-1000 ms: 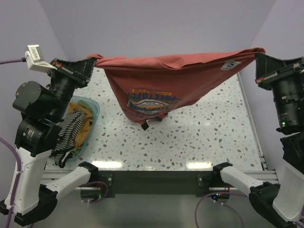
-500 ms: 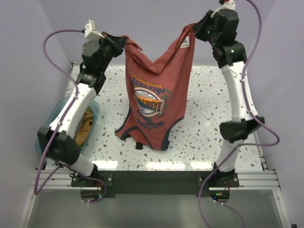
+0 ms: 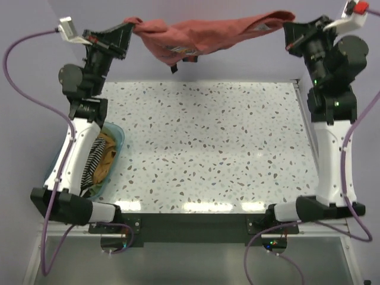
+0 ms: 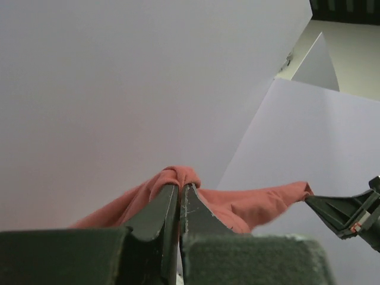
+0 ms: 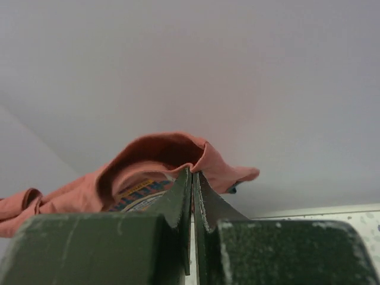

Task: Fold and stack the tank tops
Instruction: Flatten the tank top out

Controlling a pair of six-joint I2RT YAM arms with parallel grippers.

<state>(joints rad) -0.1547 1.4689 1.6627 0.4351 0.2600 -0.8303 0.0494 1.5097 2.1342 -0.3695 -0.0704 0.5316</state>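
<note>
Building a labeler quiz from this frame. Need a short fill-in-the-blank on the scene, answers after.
1. The rust-red tank top is stretched between the left gripper and the right gripper, both ____ on it.
2. The striped tank top lies in the teal bin on the robot's ____ side.
3. The rust-red top is held ____ the speckled table, not resting on it.

Missing words: shut; left; above

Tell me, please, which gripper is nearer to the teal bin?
Left. The left gripper holds the rust-red tank top aloft at the far left, on the same side as the teal bin; the right gripper holds its other end at the far right.
</note>
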